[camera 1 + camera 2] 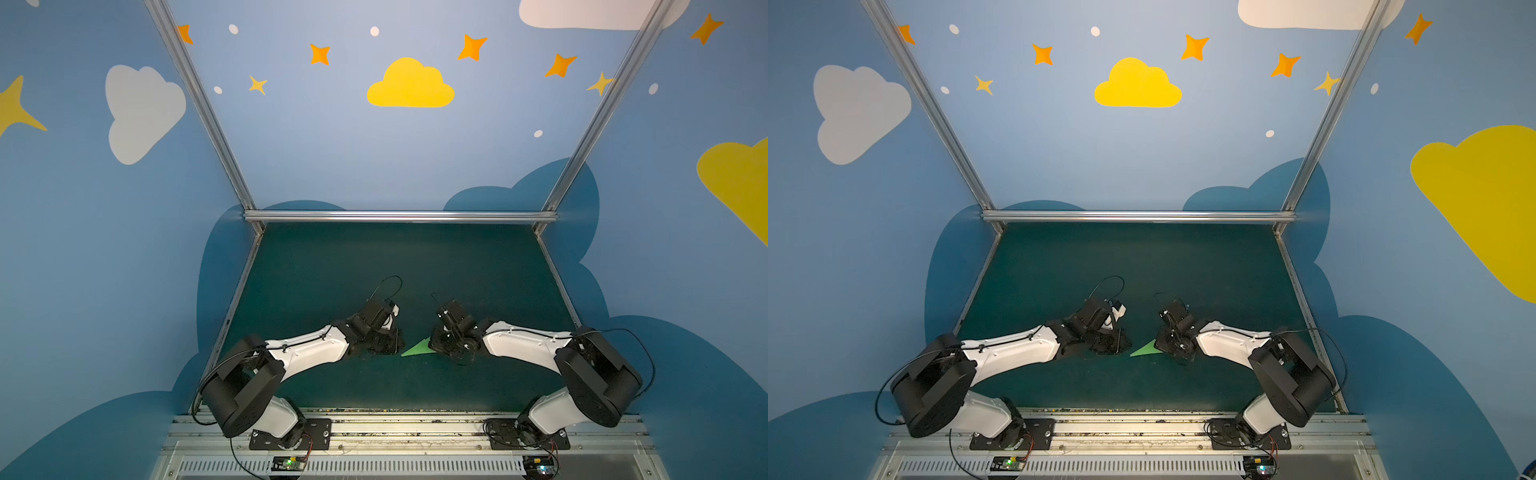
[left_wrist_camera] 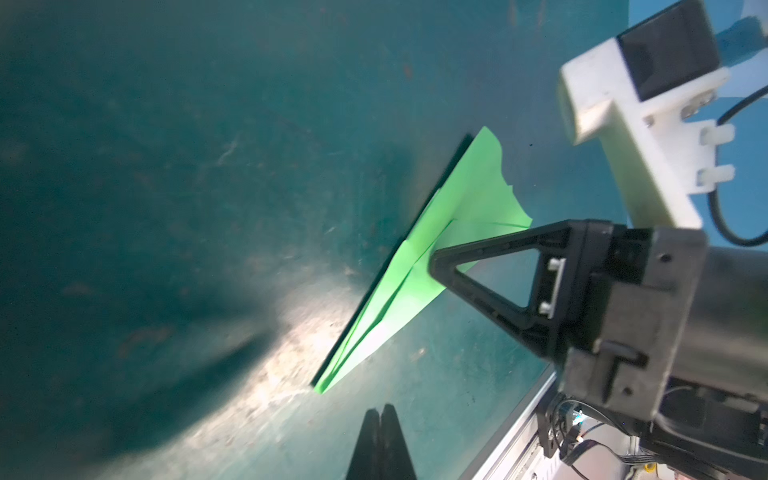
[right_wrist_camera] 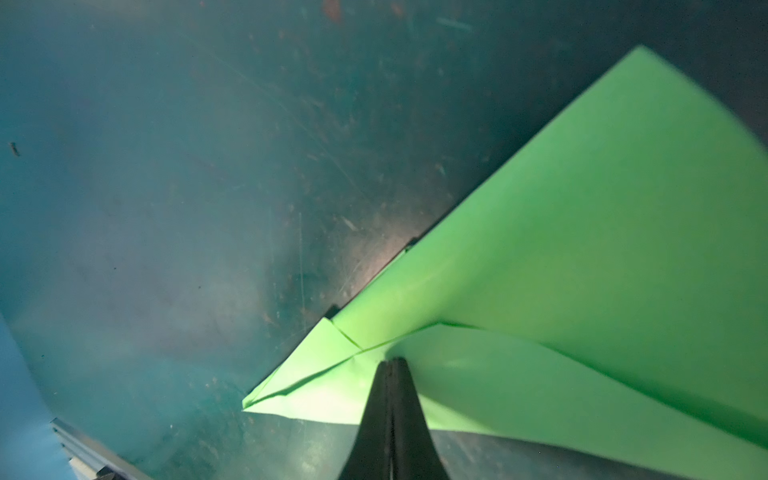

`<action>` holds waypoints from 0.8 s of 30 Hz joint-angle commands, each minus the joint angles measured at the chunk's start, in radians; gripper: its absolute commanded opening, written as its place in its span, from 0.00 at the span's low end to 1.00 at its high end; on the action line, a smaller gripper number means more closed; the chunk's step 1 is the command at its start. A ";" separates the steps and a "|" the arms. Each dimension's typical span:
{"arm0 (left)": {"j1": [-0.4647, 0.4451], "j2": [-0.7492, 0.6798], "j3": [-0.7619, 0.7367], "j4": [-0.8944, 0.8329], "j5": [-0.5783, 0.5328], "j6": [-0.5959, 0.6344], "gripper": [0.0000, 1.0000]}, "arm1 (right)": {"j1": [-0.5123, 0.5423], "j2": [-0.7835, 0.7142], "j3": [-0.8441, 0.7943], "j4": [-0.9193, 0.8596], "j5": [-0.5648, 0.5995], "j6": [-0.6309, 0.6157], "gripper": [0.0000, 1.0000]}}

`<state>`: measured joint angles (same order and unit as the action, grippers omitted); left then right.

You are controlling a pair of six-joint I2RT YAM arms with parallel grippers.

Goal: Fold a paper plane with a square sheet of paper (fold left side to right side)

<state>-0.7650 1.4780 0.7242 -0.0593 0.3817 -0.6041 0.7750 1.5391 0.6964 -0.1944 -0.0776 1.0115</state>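
The paper plane lies on the worktop, long axis left-right, nose toward the closed, empty left gripper. The closed right gripper touches its body.

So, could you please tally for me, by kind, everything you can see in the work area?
Green plane: 1
Arms: 2, the left arm and the right arm
Teal mat: 1
Total: 4
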 commanded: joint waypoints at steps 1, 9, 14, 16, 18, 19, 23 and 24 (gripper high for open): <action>-0.006 0.018 0.012 -0.019 0.012 0.000 0.04 | 0.054 0.099 -0.015 0.009 -0.026 0.040 0.00; -0.027 0.073 0.012 0.013 0.013 -0.001 0.04 | 0.095 0.121 0.050 0.009 -0.021 0.067 0.00; -0.034 0.118 0.019 0.042 0.006 -0.006 0.04 | 0.091 0.113 0.049 -0.005 -0.015 0.059 0.00; -0.036 0.131 0.021 0.051 0.003 -0.005 0.03 | 0.089 0.107 0.050 -0.011 -0.013 0.051 0.00; -0.036 0.143 0.023 0.053 -0.006 -0.004 0.04 | 0.088 0.104 0.054 -0.017 -0.012 0.044 0.00; -0.036 0.150 0.026 0.050 -0.012 -0.002 0.04 | 0.086 0.102 0.054 -0.018 -0.012 0.042 0.00; -0.034 0.170 0.018 0.052 -0.031 -0.002 0.04 | 0.084 0.096 0.053 -0.012 -0.022 0.027 0.00; -0.034 0.175 0.014 0.053 -0.033 -0.001 0.03 | 0.084 0.095 0.052 -0.011 -0.026 0.018 0.00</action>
<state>-0.7990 1.6367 0.7311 -0.0162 0.3717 -0.6071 0.8562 1.6142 0.7650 -0.1307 -0.0818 1.0538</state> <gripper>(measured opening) 0.047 0.047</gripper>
